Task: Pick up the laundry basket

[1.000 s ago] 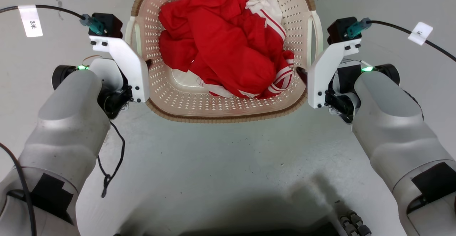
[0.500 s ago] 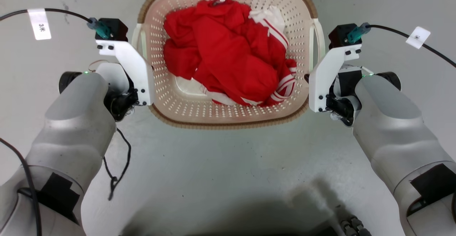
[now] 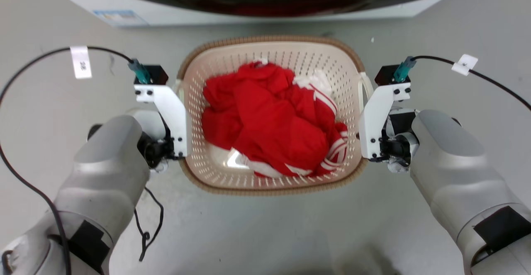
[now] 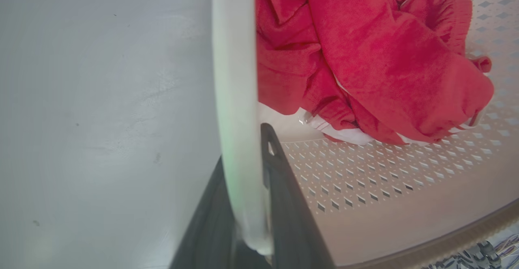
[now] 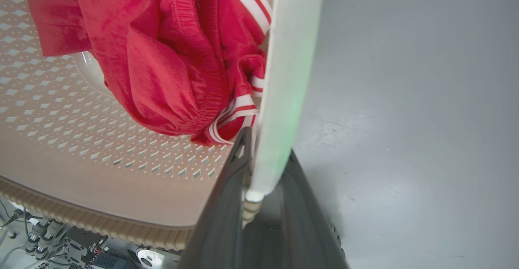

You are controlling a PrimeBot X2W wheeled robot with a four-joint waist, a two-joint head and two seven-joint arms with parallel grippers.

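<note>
The camera has drawn back and the washer [image 3: 265, 1] is now in sight. The left gripper [image 4: 243, 147] and right gripper [image 5: 267, 143] stay clamped on the handles [image 4: 235, 78] of the basket [image 3: 271, 186], which sits mouth-up with its long axis seemingly side-to-side.

Laundry basket [image 3: 271, 51]: cream-white perforated plastic, rounded-rectangular, brown woven-look rim. Sits upright and level, open top up. White left handle [image 4: 235, 98] and right handle [image 5: 288, 78] on its short sides. Crumpled red clothes [image 3: 269, 121] with white stripes piled inside, some bare bottom showing.

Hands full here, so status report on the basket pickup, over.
Left gripper shut on left handle, right gripper shut on right handle. Laundry basket holds red clothes. Washer just ahead.
</note>
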